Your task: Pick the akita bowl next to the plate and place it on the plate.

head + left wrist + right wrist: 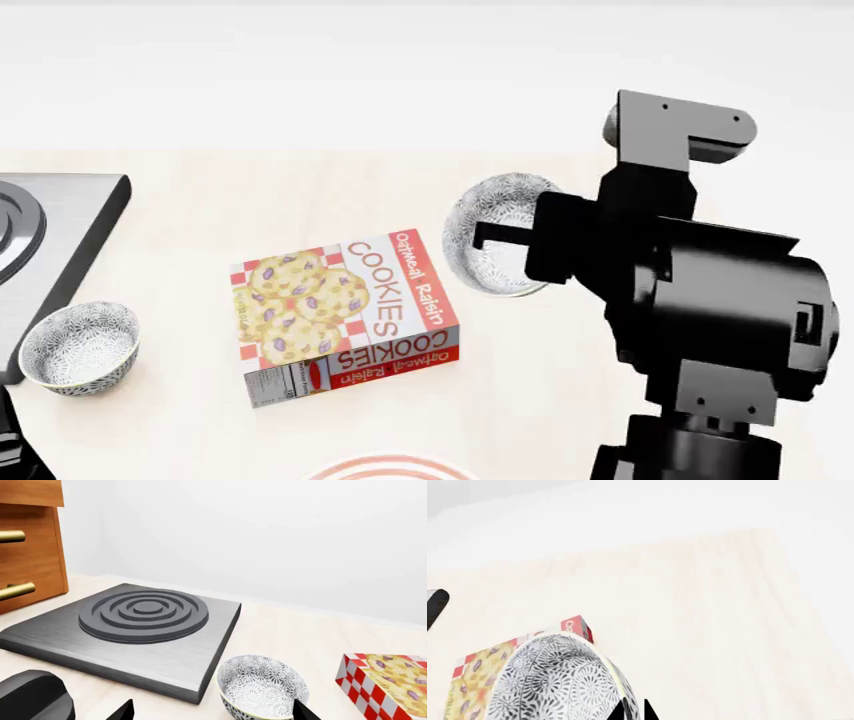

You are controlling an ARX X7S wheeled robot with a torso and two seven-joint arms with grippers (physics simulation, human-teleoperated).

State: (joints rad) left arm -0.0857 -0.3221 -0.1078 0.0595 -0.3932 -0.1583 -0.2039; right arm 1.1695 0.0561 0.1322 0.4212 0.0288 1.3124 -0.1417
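Left wrist view. Item: grey hob slab (133, 630) with raised concentric rings, lying on the pale bench (320, 635) by a wooden drawer unit (30, 545) with brass pulls. A second speckled bowl (261, 686) stands just beside the slab's near corner, with the cookie box (390, 682) near it. Only dark tips of the left gripper (212, 711) show, set wide to either side of that bowl and not touching it, so the jaws stand apart.

Head view. Item: the akita bowl (505, 235), tilted with its mouth toward the camera, carried by the right gripper (514, 238) clear of the bench, past the far right corner of the cookie box. The plate (392, 467) shows only as a red-ringed arc at the near bench edge, just this side of the box. The twin bowl sits at the left end against the slab.

Right wrist view. Item: the akita bowl's patterned wall fills the lower part, with two black fingertips (630, 711) meeting on its rim; the jaws are clamped on the bowl.

Risks, as judged: the hold is a thin rim pinch on a tilted bowl, so it could swing or slip out during the carry. The route to the plate crosses the cookie box, and a low pass could knock it. A tilted release could let the bowl roll off the plate.
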